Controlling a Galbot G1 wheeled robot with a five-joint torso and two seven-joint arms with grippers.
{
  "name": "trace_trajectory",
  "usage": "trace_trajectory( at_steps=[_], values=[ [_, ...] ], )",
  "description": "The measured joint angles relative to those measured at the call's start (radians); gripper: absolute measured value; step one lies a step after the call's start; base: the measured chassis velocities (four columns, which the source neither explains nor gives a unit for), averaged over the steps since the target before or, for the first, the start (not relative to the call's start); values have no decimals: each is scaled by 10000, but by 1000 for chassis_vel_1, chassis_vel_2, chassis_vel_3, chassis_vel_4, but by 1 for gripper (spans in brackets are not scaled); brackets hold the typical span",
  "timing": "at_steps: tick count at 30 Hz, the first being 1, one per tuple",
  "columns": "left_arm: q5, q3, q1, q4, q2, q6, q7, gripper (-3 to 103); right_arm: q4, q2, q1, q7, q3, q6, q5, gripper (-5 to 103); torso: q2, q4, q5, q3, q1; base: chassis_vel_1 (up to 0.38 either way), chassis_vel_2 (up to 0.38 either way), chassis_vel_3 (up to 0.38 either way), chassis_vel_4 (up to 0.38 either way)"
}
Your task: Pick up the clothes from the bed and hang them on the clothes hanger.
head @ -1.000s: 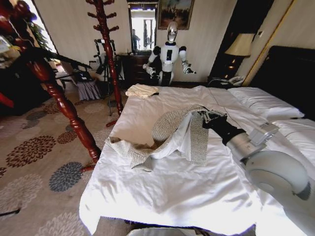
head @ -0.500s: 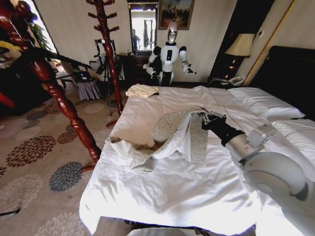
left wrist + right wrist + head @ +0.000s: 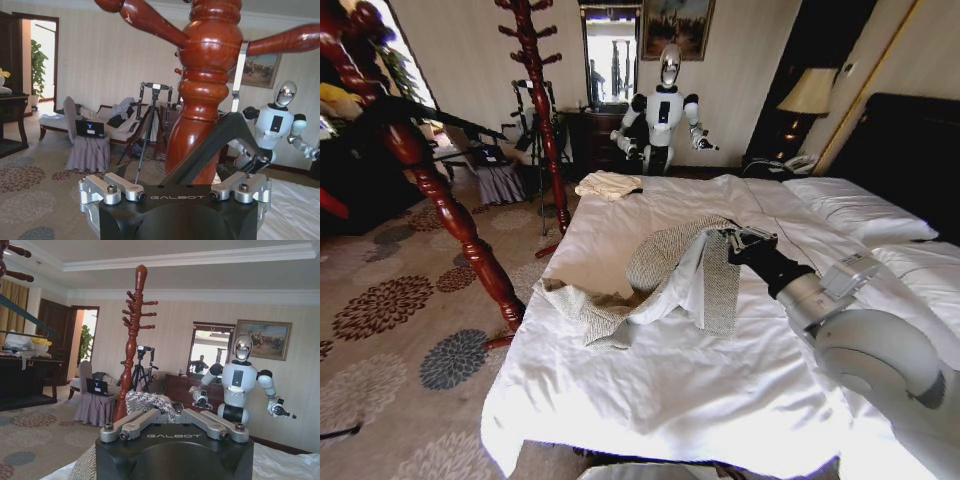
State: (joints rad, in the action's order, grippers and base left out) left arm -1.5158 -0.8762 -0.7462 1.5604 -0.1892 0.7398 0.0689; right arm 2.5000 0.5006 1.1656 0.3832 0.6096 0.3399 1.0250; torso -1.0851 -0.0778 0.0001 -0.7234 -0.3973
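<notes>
Right hand (image 3: 732, 240) held still — jacket (image 3: 665, 275) pinched, raised above bed (image 3: 720, 390)

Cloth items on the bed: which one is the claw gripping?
The grey herringbone jacket mid-bed, pinched by the right claw. The small cream folded cloth lies untouched at the bed's far corner.

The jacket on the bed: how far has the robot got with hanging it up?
Early stage. The right end effector has pinched the jacket and raised one fold, while most of it lies on the bed. The left end effector is open near the black hanger. Lifting and hanging remain.
</notes>
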Motion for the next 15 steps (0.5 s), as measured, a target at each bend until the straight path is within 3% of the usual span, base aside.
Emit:
trace_trajectory(
  at_steps=[15],
  values=[
    [61, -51, -825, 1137, -417, -28, 294, 100, 0, -48, 1, -23, 28, 0, -24, 1, 0, 0, 0, 0, 0, 0, 0, 0, 0]
  ],
)
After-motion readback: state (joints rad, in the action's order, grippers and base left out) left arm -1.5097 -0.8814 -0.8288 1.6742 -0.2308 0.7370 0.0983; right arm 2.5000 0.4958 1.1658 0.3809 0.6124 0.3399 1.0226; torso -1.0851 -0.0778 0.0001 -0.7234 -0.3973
